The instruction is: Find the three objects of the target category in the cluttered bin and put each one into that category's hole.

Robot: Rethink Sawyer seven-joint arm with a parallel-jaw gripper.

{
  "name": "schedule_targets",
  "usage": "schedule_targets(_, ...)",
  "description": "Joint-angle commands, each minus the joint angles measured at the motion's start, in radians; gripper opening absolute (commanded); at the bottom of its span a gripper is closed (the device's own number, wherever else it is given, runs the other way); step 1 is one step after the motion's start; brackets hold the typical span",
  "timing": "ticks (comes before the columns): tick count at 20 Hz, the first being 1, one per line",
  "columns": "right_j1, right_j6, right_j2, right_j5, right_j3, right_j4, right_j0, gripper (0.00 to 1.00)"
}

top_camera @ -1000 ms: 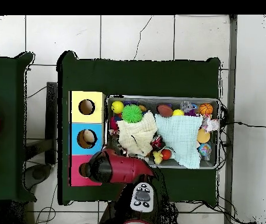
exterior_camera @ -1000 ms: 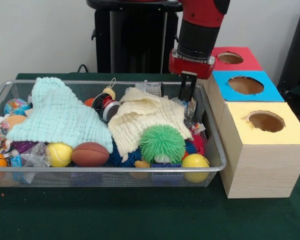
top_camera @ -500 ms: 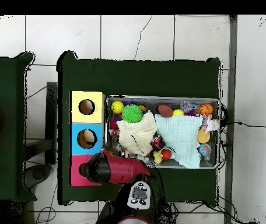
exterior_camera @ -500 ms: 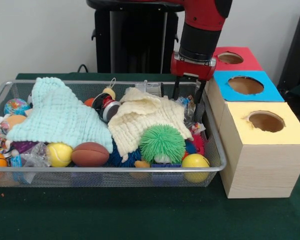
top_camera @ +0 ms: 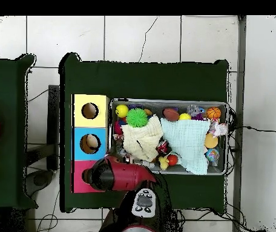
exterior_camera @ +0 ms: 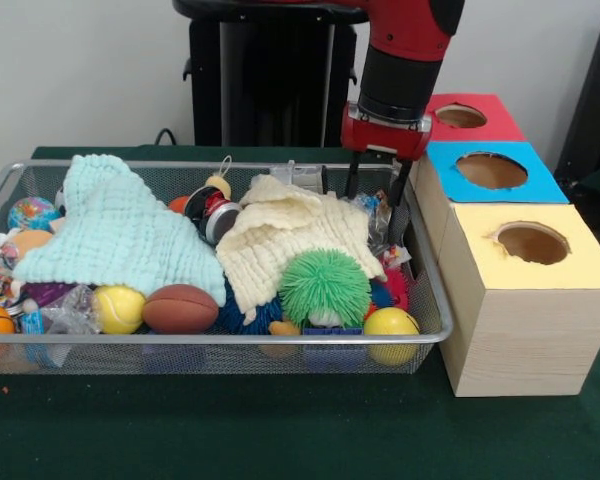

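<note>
Dark green table, gripper spread open and empty over the wire bin's far right corner, cream cloth just beside, 3 holed boxes right of bin, green spiky ball near the front.

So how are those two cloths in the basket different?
The mint green cloth is larger and lies toward the basket's left side in the front view; the cream cloth is smaller and lies nearer the boxes. A fuzzy green ball rests against the cream one. Both are rumpled and draped over toys.
</note>
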Motion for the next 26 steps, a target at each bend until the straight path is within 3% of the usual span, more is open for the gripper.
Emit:
schedule_targets(1, 0.01, 0.155, 0.055, -0.063, 0.038, -0.025, -0.004, 1.0)
schedule_targets(13, 0.119, 0.151, 0.057, -0.134, -0.001, -0.031, -0.007, 1.0)
schedule_targets(22, 0.283, 0.198, 0.015, -0.306, -0.074, 0.046, 0.055, 1.0)
schedule_targets(26, 0.275, 0.218, 0.002, -0.339, -0.051, 0.085, 0.074, 1.0)
